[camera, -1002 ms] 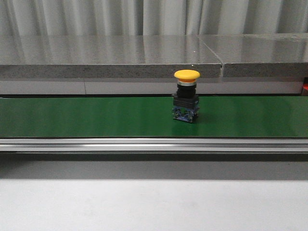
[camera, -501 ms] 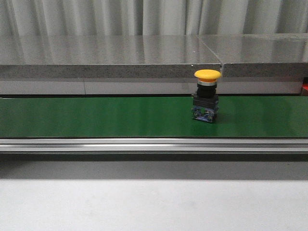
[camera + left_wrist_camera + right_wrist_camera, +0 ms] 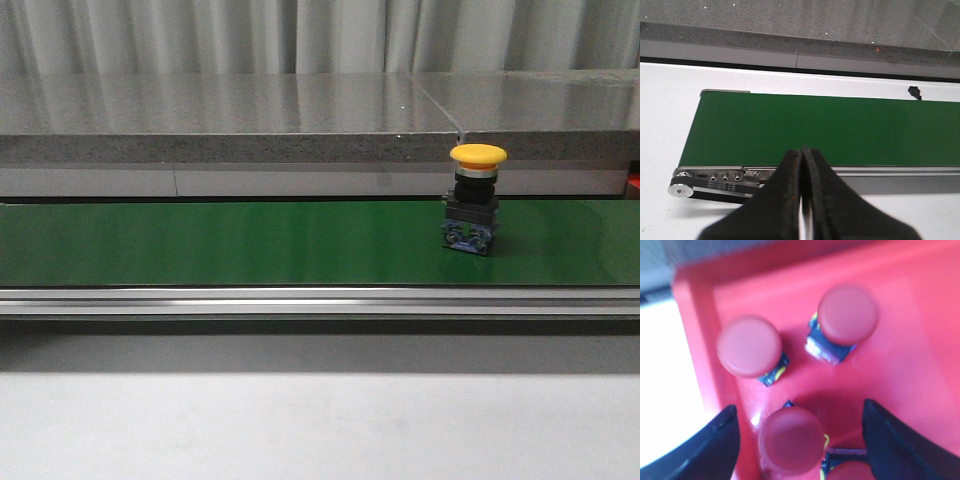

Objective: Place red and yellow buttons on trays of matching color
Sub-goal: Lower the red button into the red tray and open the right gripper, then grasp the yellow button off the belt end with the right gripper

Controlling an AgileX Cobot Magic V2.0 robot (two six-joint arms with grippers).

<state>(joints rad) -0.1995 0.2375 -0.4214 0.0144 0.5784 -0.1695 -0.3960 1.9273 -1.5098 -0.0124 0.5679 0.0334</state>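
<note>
A yellow button (image 3: 477, 199) on a black and blue base stands upright on the green conveyor belt (image 3: 250, 242), right of centre. In the right wrist view, several red buttons stand on the red tray (image 3: 920, 315): one (image 3: 748, 345), another (image 3: 847, 314), and a third (image 3: 791, 440) between the fingers of my open right gripper (image 3: 799, 432), which touch nothing. My left gripper (image 3: 803, 152) is shut on nothing, hovering before the belt's near rail (image 3: 715, 176). No yellow tray shows.
A grey stone ledge (image 3: 300, 115) runs behind the belt, with curtains beyond. A metal rail (image 3: 320, 300) borders the belt's front. A white tabletop (image 3: 320, 425) lies in the foreground. A sliver of red (image 3: 634, 182) shows at the right edge.
The yellow button has travelled to the right along the belt, from about the middle to right of centre.
</note>
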